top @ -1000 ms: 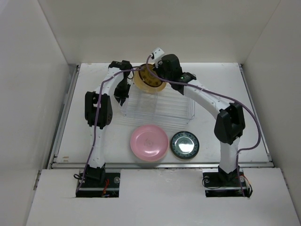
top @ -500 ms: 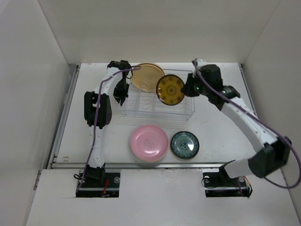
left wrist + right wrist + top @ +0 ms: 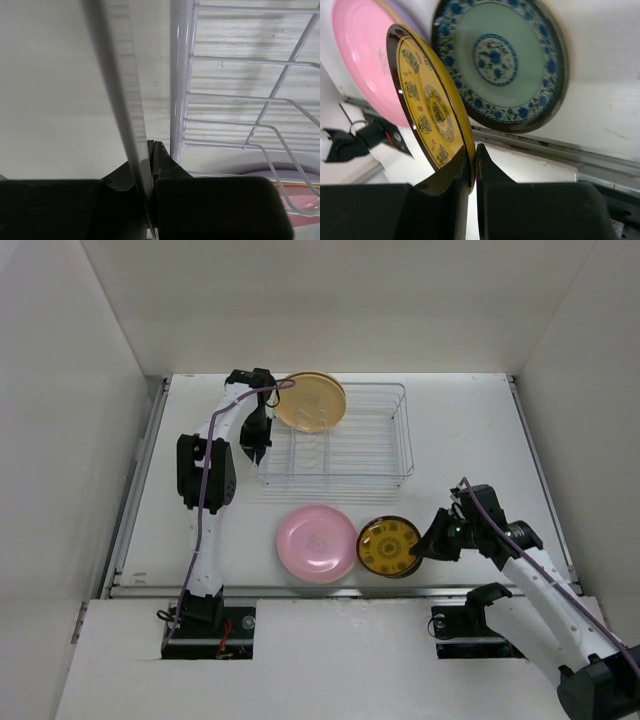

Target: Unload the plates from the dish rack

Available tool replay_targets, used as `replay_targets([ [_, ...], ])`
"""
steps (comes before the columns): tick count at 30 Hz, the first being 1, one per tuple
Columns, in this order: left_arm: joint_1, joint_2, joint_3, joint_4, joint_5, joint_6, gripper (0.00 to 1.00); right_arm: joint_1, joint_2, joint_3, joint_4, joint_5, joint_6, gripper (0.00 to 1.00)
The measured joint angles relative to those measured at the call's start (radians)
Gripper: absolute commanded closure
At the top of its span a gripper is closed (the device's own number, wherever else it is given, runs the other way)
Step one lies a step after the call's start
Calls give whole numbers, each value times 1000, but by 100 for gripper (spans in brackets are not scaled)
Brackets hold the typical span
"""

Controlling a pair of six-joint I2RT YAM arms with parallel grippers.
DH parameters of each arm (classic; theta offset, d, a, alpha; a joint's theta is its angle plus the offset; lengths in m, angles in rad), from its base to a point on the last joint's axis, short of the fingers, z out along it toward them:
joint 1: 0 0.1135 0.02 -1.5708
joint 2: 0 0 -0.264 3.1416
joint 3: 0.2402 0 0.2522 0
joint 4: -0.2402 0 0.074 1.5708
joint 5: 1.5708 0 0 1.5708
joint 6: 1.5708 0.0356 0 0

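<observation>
Right gripper [image 3: 472,150] is clamping the rim of the round yellow patterned plate [image 3: 427,105], holding it tilted over the round blue-floral plate [image 3: 500,55], just beside the flat pink plate [image 3: 316,542]. Left gripper [image 3: 151,147] is sitting with jaws together at the left end of the silver wire dish rack [image 3: 410,430]; a pale yellow round plate [image 3: 311,402] is leaning in its far-left corner

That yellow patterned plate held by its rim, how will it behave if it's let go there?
Probably stiff: the yellow plate shows no bend though the right claw pinches only its rim. Its glossy surface suggests it may be slippery. It hangs tilted over the blue plate, so released now it would likely drop onto it.
</observation>
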Motion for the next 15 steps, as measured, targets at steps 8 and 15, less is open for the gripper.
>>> replay_targets([
  [8,2,-5,-5,2,-3,2,85,-1,39,-40,2,119,104,48],
  [15,17,-19,-19,-4,-19,-5,45,-2,79,-49,-9,204,111,26],
])
